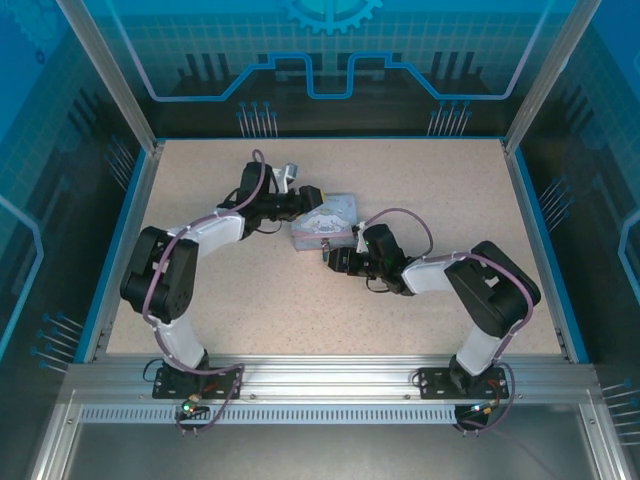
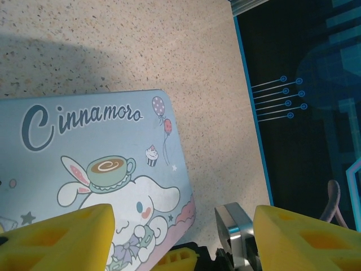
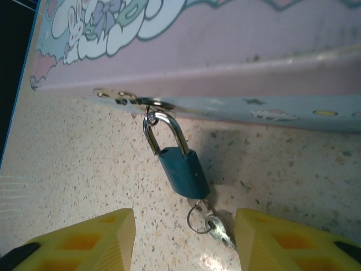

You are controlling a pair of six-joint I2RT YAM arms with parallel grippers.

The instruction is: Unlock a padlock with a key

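The tin (image 1: pixel 328 220) lies mid-worktop (image 1: pixel 450 180), slightly toward the far edge. The padlock (image 3: pixel 183 172) hangs by its shackle from the tin's hasp (image 3: pixel 149 103), with its body on the worktop beside the tin's side wall. The key (image 3: pixel 219 230) and its ring (image 3: pixel 196 221) lie at the padlock's lower end; insertion cannot be confirmed. Right gripper (image 3: pixel 185 226): jaws apart, straddling the key, gripping nothing. Left gripper (image 2: pixel 183 231): jaws wide at the tin's corner, one finger above the lid and the other clear of it.

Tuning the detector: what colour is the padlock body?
The padlock body is blue-teal; right wrist view shows it best.
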